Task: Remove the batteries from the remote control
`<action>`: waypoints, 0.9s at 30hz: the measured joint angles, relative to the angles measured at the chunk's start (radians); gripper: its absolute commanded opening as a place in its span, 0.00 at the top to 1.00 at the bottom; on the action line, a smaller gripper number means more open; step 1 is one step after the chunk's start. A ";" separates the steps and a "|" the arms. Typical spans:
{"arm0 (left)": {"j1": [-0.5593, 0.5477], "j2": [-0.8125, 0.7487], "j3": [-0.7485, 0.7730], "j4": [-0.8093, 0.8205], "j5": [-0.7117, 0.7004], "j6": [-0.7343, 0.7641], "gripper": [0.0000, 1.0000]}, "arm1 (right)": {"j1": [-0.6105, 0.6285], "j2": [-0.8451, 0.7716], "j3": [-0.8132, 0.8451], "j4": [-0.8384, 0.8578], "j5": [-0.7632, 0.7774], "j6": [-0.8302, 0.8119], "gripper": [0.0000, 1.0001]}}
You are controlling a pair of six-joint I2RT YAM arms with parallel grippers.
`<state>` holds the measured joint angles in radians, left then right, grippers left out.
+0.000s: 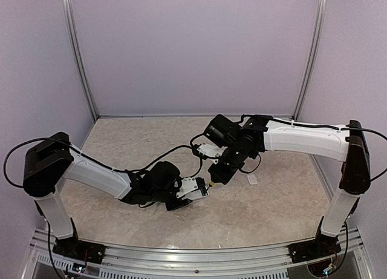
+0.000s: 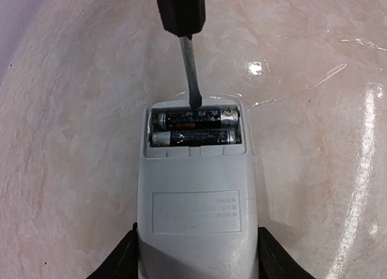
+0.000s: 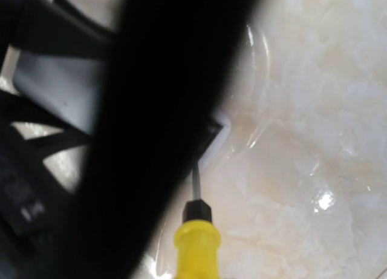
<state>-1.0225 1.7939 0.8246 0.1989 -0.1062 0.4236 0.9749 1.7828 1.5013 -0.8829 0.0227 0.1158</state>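
Gleaming tabletop (image 1: 272, 206), lilac walls (image 1: 193, 49); left gripper (image 2: 198, 258) pinching remote control (image 2: 196, 188), right gripper (image 1: 219, 175) pinching screwdriver (image 3: 196, 242)

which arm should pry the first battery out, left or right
Right. The right gripper holds the screwdriver, its tip already at the upper battery in the uncovered remote. The left gripper is clamped on that remote and is probably best left steadying it.

Beige, marble-patterned desk (image 1: 284, 200), glossy with bright glints of reflected light, bearing a small white square cover piece (image 1: 252, 180) lying flat a little right of centre, well clear of the desk's right and near edges.
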 measured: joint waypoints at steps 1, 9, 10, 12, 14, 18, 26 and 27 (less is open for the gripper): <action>0.000 0.000 0.001 -0.002 -0.001 -0.001 0.92 | 0.000 0.004 0.006 0.000 0.002 0.010 1.00; 0.000 0.002 0.002 -0.006 -0.007 -0.010 0.92 | 0.000 0.033 0.019 0.001 0.020 0.047 1.00; 0.000 0.002 0.002 -0.006 -0.007 -0.012 0.92 | 0.000 0.034 0.020 0.001 0.023 0.049 1.00; 0.000 0.003 0.002 -0.006 -0.008 -0.016 0.92 | 0.000 0.035 0.022 0.001 0.029 0.053 1.00; 0.000 0.003 0.003 -0.006 -0.008 -0.017 0.92 | 0.000 0.037 0.024 -0.001 0.036 0.058 1.00; 0.002 0.008 0.011 -0.007 -0.019 -0.023 0.92 | 0.002 0.058 0.053 -0.014 0.063 0.074 1.00; 0.006 0.012 0.014 -0.009 -0.026 -0.037 0.92 | 0.010 0.115 0.126 -0.051 0.080 0.103 1.00; 0.008 0.012 0.014 -0.010 -0.023 -0.039 0.92 | 0.011 0.115 0.126 -0.050 0.080 0.099 1.00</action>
<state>-1.0149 1.8057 0.8391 0.1890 -0.1295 0.3847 0.9855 1.8980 1.6268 -0.9329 0.1028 0.2146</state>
